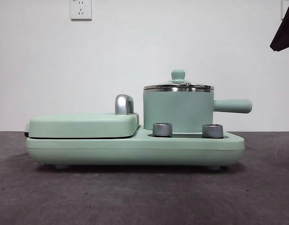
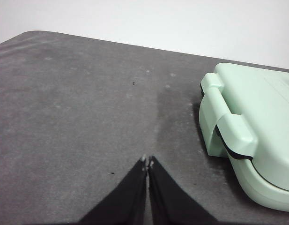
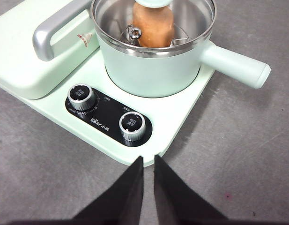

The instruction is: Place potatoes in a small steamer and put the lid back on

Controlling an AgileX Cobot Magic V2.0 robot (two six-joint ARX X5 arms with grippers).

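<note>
The small steamer (image 1: pixel 178 111), a mint-green pot with a straight side handle (image 1: pixel 233 106), stands on the right half of the appliance. The lid (image 1: pixel 178 87) sits flat on its steel rim, green knob up. In the right wrist view the orange-brown potato (image 3: pixel 153 26) shows through the glass lid (image 3: pixel 111 18) inside the steamer (image 3: pixel 153 70). My right gripper (image 3: pixel 148 158) hovers over the table in front of the control knobs, shut and holding nothing. My left gripper (image 2: pixel 147 161) is shut over bare table beside the appliance's other end.
The flat green griddle section (image 1: pixel 83 125) with its chrome handle (image 1: pixel 124 104) fills the appliance's left half. Two steel dials (image 1: pixel 162 129) (image 1: pixel 212 130) sit in front of the pot. A black arm tip (image 1: pixel 282 33) shows at the top right corner.
</note>
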